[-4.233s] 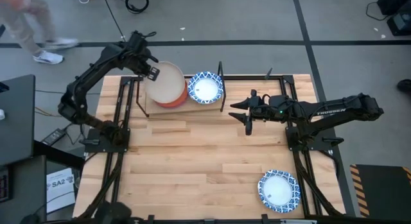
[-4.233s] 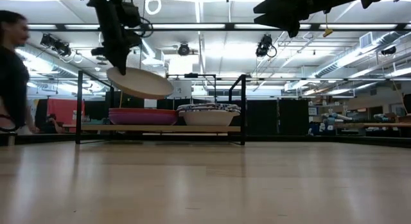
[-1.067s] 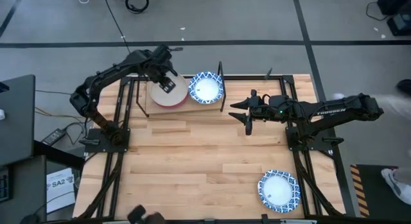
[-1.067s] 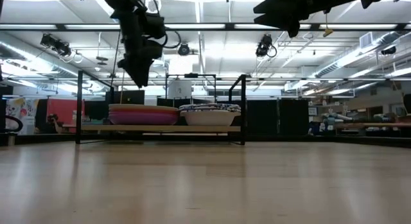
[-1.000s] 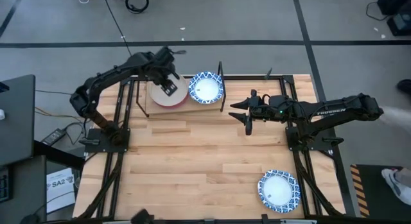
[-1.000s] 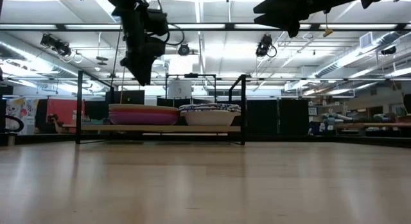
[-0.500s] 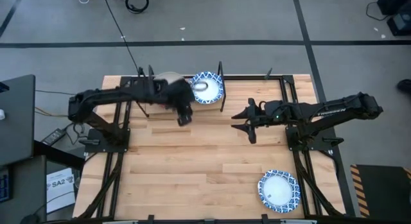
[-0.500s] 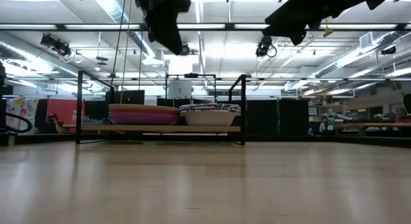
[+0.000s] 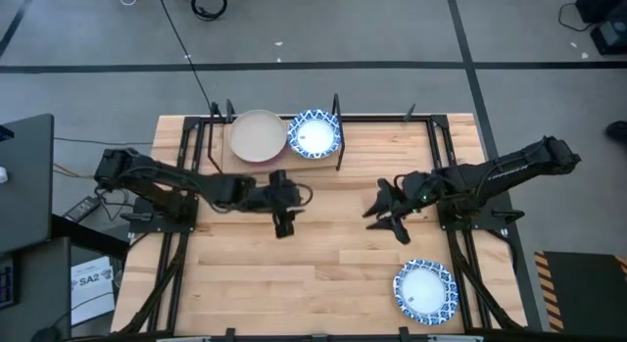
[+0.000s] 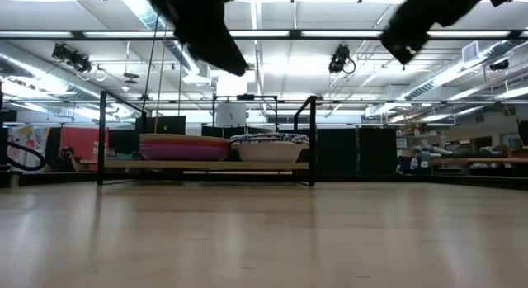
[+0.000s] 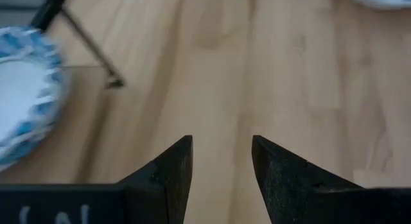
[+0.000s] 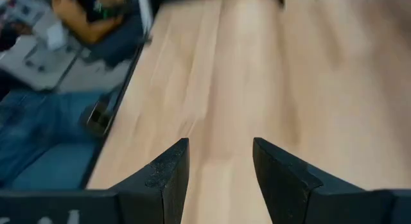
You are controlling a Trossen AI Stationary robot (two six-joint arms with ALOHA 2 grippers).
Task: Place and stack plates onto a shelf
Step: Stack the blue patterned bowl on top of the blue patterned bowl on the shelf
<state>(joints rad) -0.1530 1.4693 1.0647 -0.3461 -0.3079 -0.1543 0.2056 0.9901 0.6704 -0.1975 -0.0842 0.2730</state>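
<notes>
Shelf (image 9: 257, 166) carries two piles: a beige-topped plate stack (image 9: 258, 136) and, just beside it, a blue-rimmed plate stack (image 9: 313, 133). Left gripper (image 9: 284, 224) hangs over bare table (image 9: 323, 273), jaws parted and empty, both stacks well behind its fingertips. Right gripper (image 9: 384, 220) is likewise spread and empty above the table, with one lone blue-rimmed plate (image 9: 425, 291) lying near it by the table's front edge.
</notes>
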